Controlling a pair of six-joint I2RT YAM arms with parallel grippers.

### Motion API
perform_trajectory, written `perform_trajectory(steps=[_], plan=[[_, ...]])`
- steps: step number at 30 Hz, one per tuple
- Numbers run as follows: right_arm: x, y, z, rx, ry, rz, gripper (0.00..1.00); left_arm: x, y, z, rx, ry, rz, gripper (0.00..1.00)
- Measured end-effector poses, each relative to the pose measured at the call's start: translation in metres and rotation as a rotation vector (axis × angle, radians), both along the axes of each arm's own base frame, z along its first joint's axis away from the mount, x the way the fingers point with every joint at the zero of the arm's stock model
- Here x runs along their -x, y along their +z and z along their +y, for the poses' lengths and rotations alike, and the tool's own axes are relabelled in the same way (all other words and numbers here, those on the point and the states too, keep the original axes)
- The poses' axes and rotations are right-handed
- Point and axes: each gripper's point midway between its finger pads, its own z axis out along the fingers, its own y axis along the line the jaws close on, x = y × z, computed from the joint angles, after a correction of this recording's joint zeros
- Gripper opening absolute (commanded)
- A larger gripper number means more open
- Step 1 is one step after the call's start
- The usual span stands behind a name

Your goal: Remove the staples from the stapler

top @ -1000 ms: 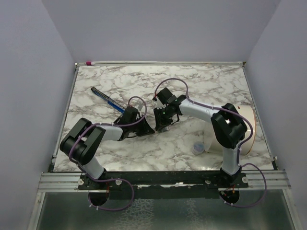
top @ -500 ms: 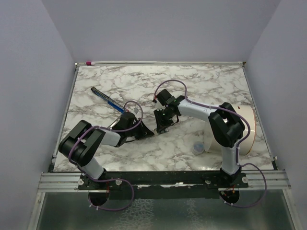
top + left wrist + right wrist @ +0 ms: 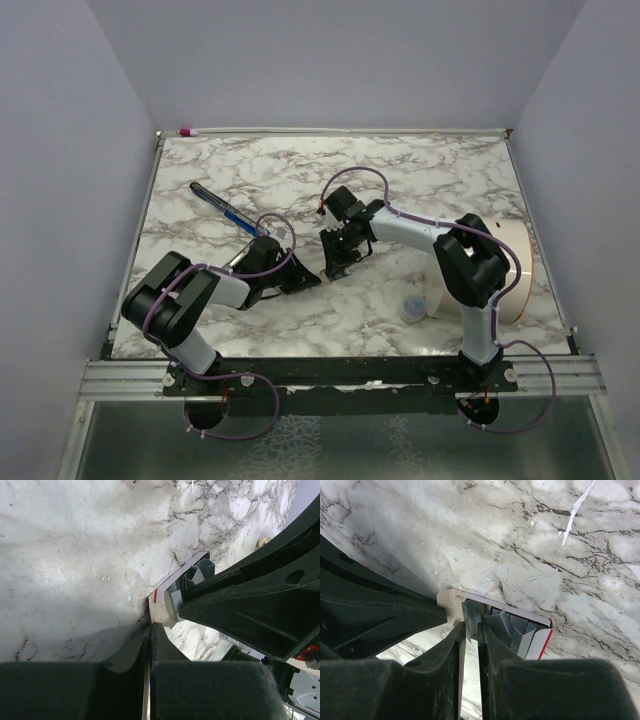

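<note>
Far left on the marble table (image 3: pixel 430 165), seen from above: stapler (image 3: pixel 226 211) lying slanted, apart from both sets of fingertips, near end lost behind the left arm (image 3: pixel 225 285). Next, left gripper (image 3: pixel 303 277), low on the marble, tips too small and dark to read from above. From its wrist camera, fingers (image 3: pixel 175 680) pressed almost together, only a thin pale sliver between, nipping the cream end flap of a small white box (image 3: pixel 161 606) with a red mark; most of that flap hidden. Inside the open box, staples (image 3: pixel 512 626) in grey strips, partly covered by the right gripper (image 3: pixel 337 265) just beside. There, jaws narrow, still part open around grey strips at the box's end, contact partly masked. Farther right, a small pale round thing (image 3: pixel 412 308), too blurred to name, just beside a white tub (image 3: pixel 518 268) half behind the right arm (image 3: pixel 410 228).
</note>
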Motion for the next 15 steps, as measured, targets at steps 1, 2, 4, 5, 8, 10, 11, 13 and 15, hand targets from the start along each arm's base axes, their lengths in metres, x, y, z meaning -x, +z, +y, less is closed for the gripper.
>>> perform_trajectory(steps=[1, 2, 4, 5, 8, 10, 11, 13, 15], plan=[[0.0005, 0.0002, 0.0008, 0.0, 0.003, 0.0, 0.16, 0.0, 0.0, 0.0, 0.0, 0.0, 0.001, 0.0], [0.0005, 0.0003, 0.0007, 0.001, 0.004, -0.001, 0.16, 0.0, 0.0, 0.0, 0.001, 0.001, 0.001, 0.0], [0.0009, 0.0007, 0.0009, 0.004, 0.009, -0.004, 0.16, 0.0001, 0.0, 0.0, 0.001, 0.002, 0.002, 0.0], [0.0011, 0.001, 0.001, 0.005, 0.011, -0.004, 0.17, 0.0003, -0.0001, -0.0001, 0.002, 0.002, 0.004, 0.0], [0.0015, 0.0026, 0.0013, 0.011, 0.014, -0.005, 0.19, 0.0003, -0.0001, -0.0001, 0.002, 0.002, 0.004, 0.0], [0.0014, 0.0045, 0.0024, 0.012, 0.018, -0.009, 0.19, 0.0003, -0.0001, -0.0001, 0.002, 0.002, 0.004, 0.0], [0.0012, 0.0057, 0.0031, 0.013, 0.022, -0.013, 0.19, 0.0003, -0.0001, -0.0001, 0.002, 0.002, 0.004, 0.0], [0.0018, 0.007, 0.0043, 0.015, 0.026, -0.015, 0.19, 0.0003, -0.0001, -0.0001, 0.002, 0.002, 0.004, 0.0], [0.0035, 0.0071, 0.0047, 0.019, 0.03, -0.015, 0.19, 0.0006, -0.0002, -0.0002, 0.001, 0.001, 0.004, 0.0]])
